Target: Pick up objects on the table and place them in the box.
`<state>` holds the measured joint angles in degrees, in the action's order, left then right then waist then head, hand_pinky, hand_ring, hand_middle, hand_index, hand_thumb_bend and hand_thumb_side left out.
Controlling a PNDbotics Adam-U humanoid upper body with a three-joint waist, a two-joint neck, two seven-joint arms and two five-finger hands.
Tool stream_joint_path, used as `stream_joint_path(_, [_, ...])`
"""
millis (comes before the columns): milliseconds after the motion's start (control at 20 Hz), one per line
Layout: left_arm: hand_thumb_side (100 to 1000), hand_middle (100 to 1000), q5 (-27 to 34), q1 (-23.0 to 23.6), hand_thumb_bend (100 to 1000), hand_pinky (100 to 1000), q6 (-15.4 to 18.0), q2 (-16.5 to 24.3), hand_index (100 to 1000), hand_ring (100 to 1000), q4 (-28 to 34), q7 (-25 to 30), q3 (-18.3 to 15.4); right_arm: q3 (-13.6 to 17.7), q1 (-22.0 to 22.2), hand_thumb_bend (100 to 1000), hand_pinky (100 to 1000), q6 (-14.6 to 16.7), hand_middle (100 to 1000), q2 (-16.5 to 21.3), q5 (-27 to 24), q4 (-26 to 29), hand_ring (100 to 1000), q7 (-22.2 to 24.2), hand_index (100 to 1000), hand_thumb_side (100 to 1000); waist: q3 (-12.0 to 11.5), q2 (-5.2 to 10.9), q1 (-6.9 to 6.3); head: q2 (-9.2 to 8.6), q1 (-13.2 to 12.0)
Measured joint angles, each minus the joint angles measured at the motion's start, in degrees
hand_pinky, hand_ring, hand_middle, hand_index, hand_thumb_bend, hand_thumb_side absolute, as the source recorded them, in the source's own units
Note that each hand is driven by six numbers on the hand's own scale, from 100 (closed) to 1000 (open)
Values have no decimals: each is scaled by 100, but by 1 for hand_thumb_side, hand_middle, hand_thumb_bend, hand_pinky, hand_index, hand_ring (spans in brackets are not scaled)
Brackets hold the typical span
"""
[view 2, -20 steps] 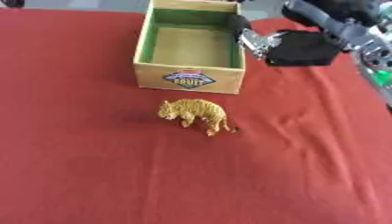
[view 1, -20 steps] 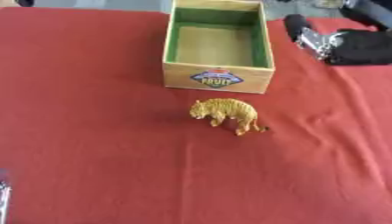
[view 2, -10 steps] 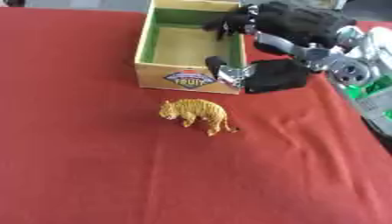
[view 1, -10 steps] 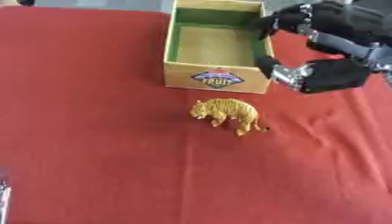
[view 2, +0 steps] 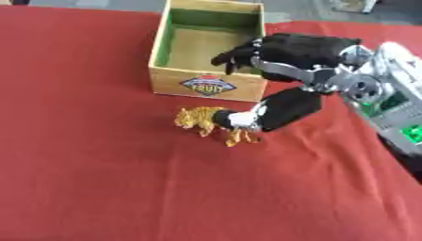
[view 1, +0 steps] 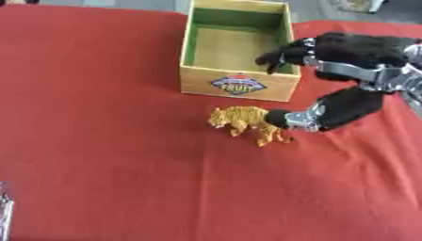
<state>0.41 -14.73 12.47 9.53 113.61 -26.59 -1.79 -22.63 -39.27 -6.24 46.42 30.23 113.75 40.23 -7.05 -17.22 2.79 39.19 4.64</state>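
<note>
The toy tiger (view 1: 245, 122) stands upright on the red tablecloth (view 1: 99, 141), just in front of the wooden box (view 1: 237, 47) and a little to its right; it is the only loose thing to be seen on the cloth, and the box, with its green inner walls and a fruit label on the near side, looks empty. The right hand (view 1: 346, 70) reaches in from the right with its fingers spread: the thumb (view 1: 317, 115) lies lower, its tip still in the air well above the tiger, while the other fingers (view 1: 276, 55) arch above, over the box's near right corner; nothing is pinched yet. That wide gap seems meant to straddle the tiger so that thumb and fingers can close on its body from 2 sides. Judged from this, the step in hand is the approach to the grasp; the fingers must come down clear of the box wall first. The box sits close, so the carry should be short. A sliver of something shiny at the lower left edge may be the left hand; its state cannot be told.
</note>
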Motion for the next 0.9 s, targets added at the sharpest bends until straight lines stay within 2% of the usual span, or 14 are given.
stream_joint_path(150, [640, 573, 2, 0, 100, 509, -5, 0, 687, 470, 0, 16, 12, -77, 56, 441, 890, -191, 825, -63, 63, 0, 875, 137, 1000, 953, 2, 0, 23, 1, -1])
stream_joint_path(250, [640, 573, 3, 0, 100, 509, -6, 0, 687, 470, 0, 18, 12, -123, 79, 419, 909, -315, 865, -131, 129, 0, 903, 216, 1000, 949, 2, 0, 21, 2, -1])
stream_joint_path(500, [641, 574, 5, 0, 100, 509, -13, 0, 687, 471, 0, 26, 13, -227, 90, 395, 911, -492, 874, -339, 418, -32, 917, 383, 1000, 957, 2, 4, 42, 3, 0])
stream_joint_path(900, [642, 574, 7, 0, 100, 509, -25, 0, 686, 471, 0, 47, 15, -394, 20, 393, 909, -430, 876, -622, 1045, -661, 923, 340, 1000, 949, -37, 14, 53, 2, 7])
